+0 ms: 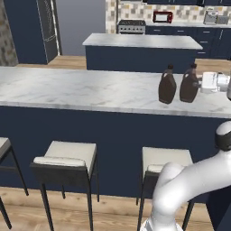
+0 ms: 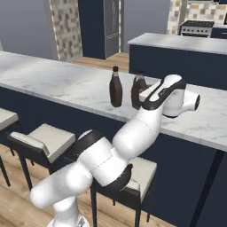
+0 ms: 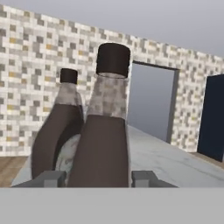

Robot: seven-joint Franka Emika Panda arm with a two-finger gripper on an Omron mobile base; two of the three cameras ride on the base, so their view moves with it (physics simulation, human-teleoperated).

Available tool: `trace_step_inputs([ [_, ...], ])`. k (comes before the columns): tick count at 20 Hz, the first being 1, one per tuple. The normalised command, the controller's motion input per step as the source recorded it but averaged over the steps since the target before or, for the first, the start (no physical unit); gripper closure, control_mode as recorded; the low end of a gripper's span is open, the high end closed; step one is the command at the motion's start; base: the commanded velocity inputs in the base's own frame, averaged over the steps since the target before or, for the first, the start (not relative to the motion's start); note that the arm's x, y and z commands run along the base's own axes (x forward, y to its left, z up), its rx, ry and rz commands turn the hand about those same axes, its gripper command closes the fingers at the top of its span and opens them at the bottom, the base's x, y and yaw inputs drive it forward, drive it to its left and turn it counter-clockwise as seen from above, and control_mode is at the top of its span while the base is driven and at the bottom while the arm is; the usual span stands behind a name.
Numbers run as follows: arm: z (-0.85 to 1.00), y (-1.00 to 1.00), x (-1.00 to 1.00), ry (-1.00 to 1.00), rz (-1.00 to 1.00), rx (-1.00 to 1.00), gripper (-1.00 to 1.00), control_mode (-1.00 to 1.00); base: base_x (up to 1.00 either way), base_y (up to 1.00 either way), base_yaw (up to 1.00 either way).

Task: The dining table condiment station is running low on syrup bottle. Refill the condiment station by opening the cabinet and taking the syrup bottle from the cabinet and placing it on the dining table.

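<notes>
Two dark brown syrup bottles with black caps stand upright side by side on the marble dining table (image 1: 90, 90). My gripper (image 1: 194, 86) reaches in from the right and is open around the right-hand syrup bottle (image 1: 189, 85), which rests on the tabletop. The other bottle (image 1: 167, 85) stands just left of it, untouched. In the hand view the right-hand bottle (image 3: 105, 140) sits between my fingertips (image 3: 52, 178), with the second bottle (image 3: 59, 127) behind it to the left. The right base view has the right-hand bottle (image 2: 138, 91) against my hand and the other bottle (image 2: 115, 88) beside it. Navy cabinets are in view along the back wall.
Cushioned stools (image 1: 67, 158) line the near side of the table's navy front. Beyond the table stands a smaller marble-topped navy island (image 1: 140, 43), with a stove (image 1: 131, 26) and a red microwave (image 1: 162, 17) along the back wall. A tall dark fridge (image 1: 45, 27) stands far left.
</notes>
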Motion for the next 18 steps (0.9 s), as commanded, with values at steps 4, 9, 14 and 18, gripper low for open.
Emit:
trace_step_inputs([
  [4, -0.04, 0.01, -0.03, -0.04, 0.12, -0.02, -1.0, -1.0, 0.0, 0.0, 0.0],
  [9, 0.0, 0.15, -0.34, -0.01, 0.07, -0.06, -1.0, -1.0, 0.0, 0.0, 0.0],
  [14, 0.08, 0.12, -0.48, -0.04, 0.03, -0.05, -1.0, -1.0, 0.0, 0.0, 0.0],
  [18, 0.44, 0.1, -0.69, -0.12, 0.0, -0.02, -1.0, -1.0, 0.0, 0.0, 0.0],
])
